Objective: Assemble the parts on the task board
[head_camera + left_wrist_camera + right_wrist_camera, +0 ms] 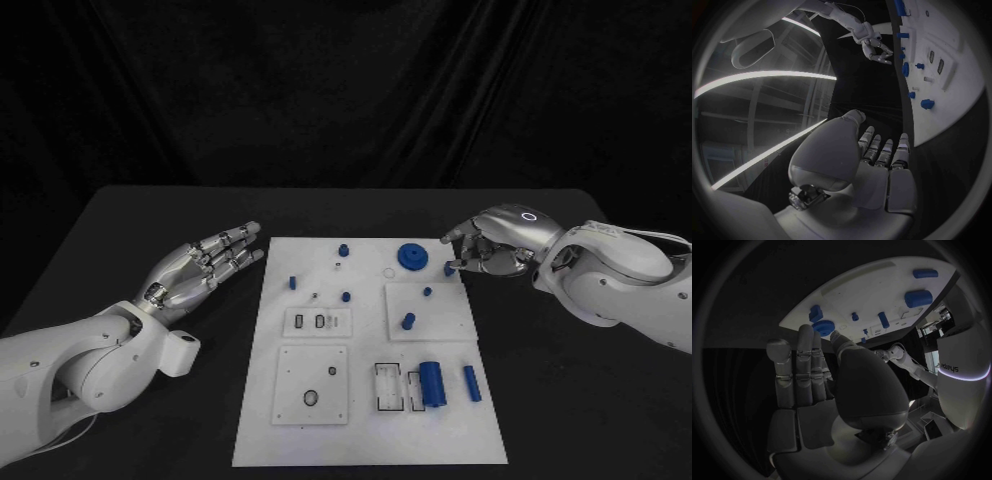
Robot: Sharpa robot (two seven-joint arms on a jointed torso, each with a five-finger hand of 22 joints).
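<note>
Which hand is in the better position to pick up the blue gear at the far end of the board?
Probably the right hand: it hovers at the task board's far right edge, close beside the blue gear. The left hand is open, off the board's left side, farther away.

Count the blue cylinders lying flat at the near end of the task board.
2. A thick blue cylinder lies at the near end; a thin blue cylinder lies just right of it, by the task board's right edge. Nothing covers that area.
</note>
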